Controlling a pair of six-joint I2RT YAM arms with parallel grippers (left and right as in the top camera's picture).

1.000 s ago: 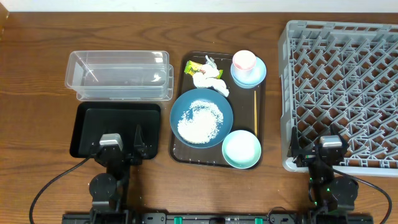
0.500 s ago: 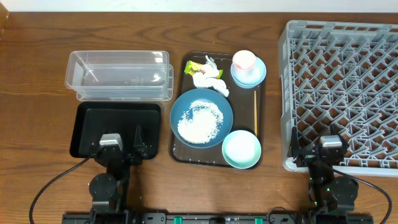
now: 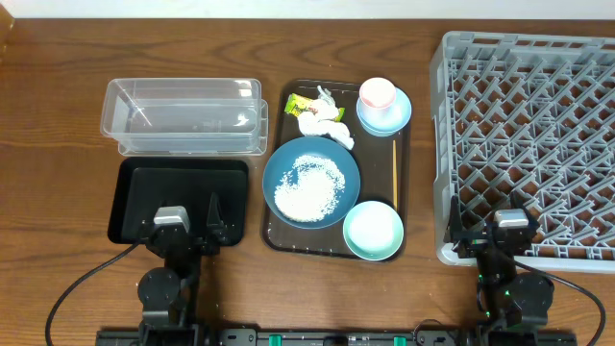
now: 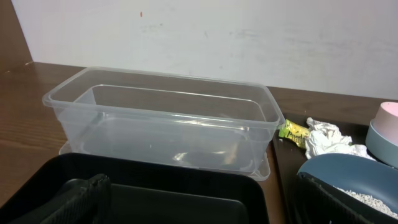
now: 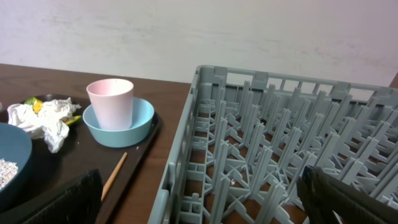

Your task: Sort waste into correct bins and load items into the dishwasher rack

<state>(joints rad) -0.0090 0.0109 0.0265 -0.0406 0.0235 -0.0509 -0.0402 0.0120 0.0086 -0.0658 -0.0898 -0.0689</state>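
Matches the view of a second ago, with nothing shifted. Shows the left gripper (image 3: pixel 183 229) parked over the near edge of the black tray (image 3: pixel 135 192), fingers spread wide, and the right gripper (image 3: pixel 509 231) at the near left corner of the rack (image 3: pixel 528 96), fingers wide apart on nothing. Counts on the brown tray (image 3: pixel 279 235) one dish (image 3: pixel 336 159) heaped with rice (image 3: pixel 309 185), one tissue (image 3: pixel 322 123) beside one wrapper (image 3: pixel 300 106), one cup (image 3: pixel 377 93) standing in one saucer (image 3: pixel 402 113), one bowl (image 3: pixel 373 231) and one stick (image 3: pixel 394 173), with one tub (image 3: pixel 183 146) just left of it.
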